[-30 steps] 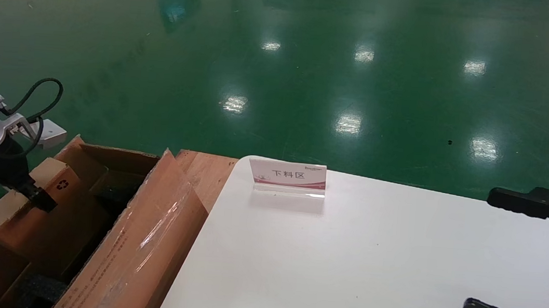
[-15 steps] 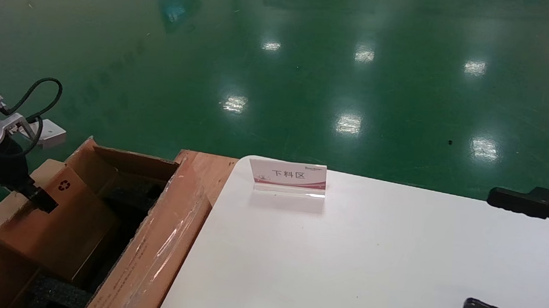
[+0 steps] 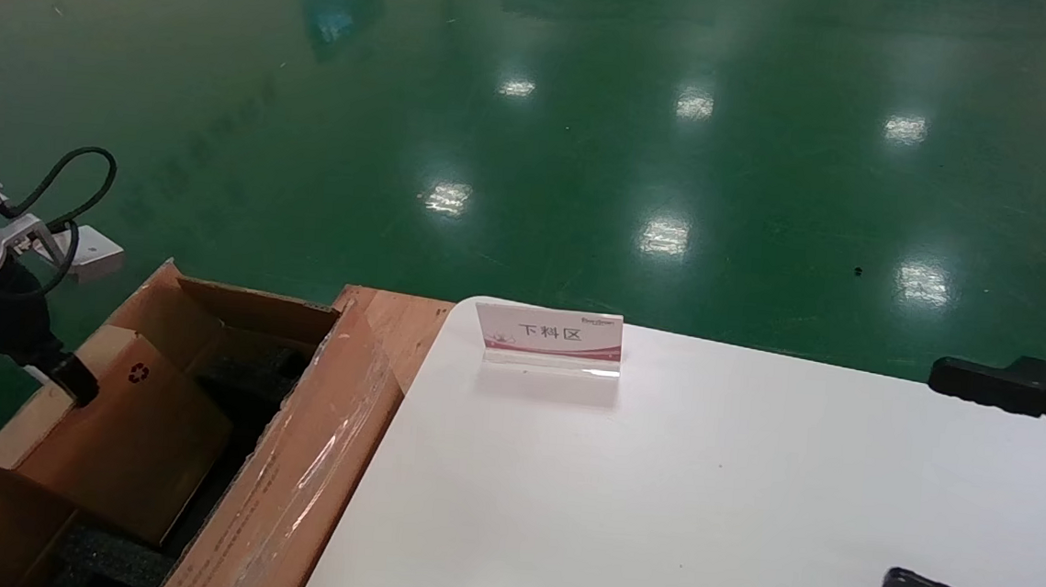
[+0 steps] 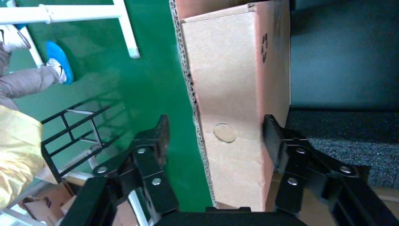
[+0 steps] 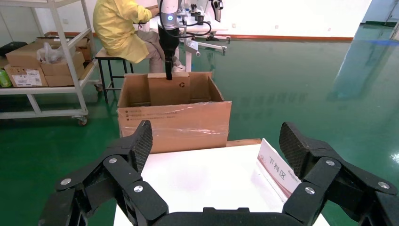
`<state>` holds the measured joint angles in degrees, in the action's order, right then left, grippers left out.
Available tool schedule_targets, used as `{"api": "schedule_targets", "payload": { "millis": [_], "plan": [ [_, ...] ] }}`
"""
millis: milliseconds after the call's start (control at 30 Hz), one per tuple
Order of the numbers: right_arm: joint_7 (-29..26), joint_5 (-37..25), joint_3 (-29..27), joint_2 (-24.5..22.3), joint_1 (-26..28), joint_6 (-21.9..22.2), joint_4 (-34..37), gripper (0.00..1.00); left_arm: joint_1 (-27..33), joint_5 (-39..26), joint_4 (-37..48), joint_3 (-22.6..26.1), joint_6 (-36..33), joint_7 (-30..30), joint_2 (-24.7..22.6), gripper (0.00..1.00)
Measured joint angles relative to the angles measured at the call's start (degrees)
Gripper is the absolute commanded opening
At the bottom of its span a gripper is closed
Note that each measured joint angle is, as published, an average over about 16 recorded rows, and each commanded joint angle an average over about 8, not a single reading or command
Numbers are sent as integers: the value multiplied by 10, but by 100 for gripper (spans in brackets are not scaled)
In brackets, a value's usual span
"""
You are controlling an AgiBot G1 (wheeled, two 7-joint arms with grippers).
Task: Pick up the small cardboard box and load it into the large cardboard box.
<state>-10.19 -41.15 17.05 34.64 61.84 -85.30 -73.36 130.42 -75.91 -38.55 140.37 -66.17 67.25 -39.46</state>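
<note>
The small cardboard box (image 3: 131, 441) stands tilted inside the large cardboard box (image 3: 309, 463), its recycling symbol facing up and black foam beneath it. My left gripper (image 3: 79, 387) is at the box's top end. In the left wrist view the left gripper (image 4: 217, 141) is open. One finger (image 4: 275, 141) is at the small box (image 4: 235, 94). The other finger (image 4: 157, 141) stands clear of the cardboard, over green floor. My right gripper (image 3: 913, 476) is open and empty over the table's right side. The right wrist view (image 5: 216, 146) shows the same.
A white table (image 3: 702, 490) carries a sign stand (image 3: 547, 339). A wooden board (image 3: 397, 321) lies between the table and the carton. In the right wrist view a person in yellow (image 5: 122, 28) sits behind the carton (image 5: 174, 122), next to a shelf cart (image 5: 42, 61).
The small box has sunk lower into the carton. The left gripper has opened wider. The taped flap has swung down toward the table.
</note>
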Motion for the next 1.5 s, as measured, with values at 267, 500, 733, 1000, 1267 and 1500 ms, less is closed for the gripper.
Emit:
{"api": "schedule_targets", "payload": {
  "millis": [267, 500, 733, 1000, 1267, 1500],
  "plan": [
    [0, 0, 0, 0, 0, 0, 0, 100, 14, 5, -13, -8, 8, -7, 5, 100],
    [0, 0, 0, 0, 0, 0, 0, 100, 55, 22, -58, -32, 38, -25, 33, 100],
    [0, 0, 0, 0, 0, 0, 0, 100, 113, 46, -143, -67, 90, -41, 87, 100],
    [0, 0, 1, 0, 0, 0, 1, 100, 160, 62, -238, -100, 147, -43, 143, 100],
    [1, 0, 1, 0, 0, 0, 1, 100, 158, 71, -281, -137, 165, -51, 163, 100],
    [1, 0, 1, 0, 0, 0, 1, 100, 97, 91, -290, -218, 142, -88, 156, 100]
  ]
}}
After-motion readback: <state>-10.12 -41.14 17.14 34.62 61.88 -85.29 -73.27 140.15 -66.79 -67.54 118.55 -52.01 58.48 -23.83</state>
